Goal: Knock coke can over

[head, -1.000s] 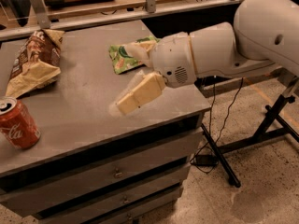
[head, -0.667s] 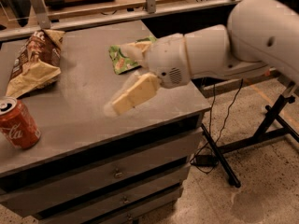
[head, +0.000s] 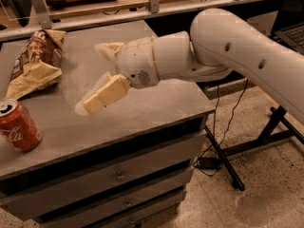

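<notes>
Nothing is knocked over yet. The can (head: 18, 126) stands upright at the front left corner of the counter (head: 156, 108), close to the edge, silver top up and the white script facing out. The whole job is left to do: reach it and tip it.

The gripper (head: 92, 78) hangs over the middle of the counter, well to the right of the can, with bare counter between the two. Its fingers (head: 107, 93) are spread wide and hold nothing. One points down and left toward the can, and the other sits higher and further back. From where I stand I can't quite tell whether the tip of the first touches the counter or clears it.

The arm (head: 247, 51) comes in from the right, past the counter's right edge. The thick white forearm slopes down to the wrist, and the wrist lies nearly level, aimed leftward. That pose looks suited to a sideways sweep, and I'd guess a push near the can's upper half would tip it rather than slide it.

A brown bag (head: 35, 63) lies crumpled at the back left, behind the can and apart from it, out of the line between fingers and can.
</notes>
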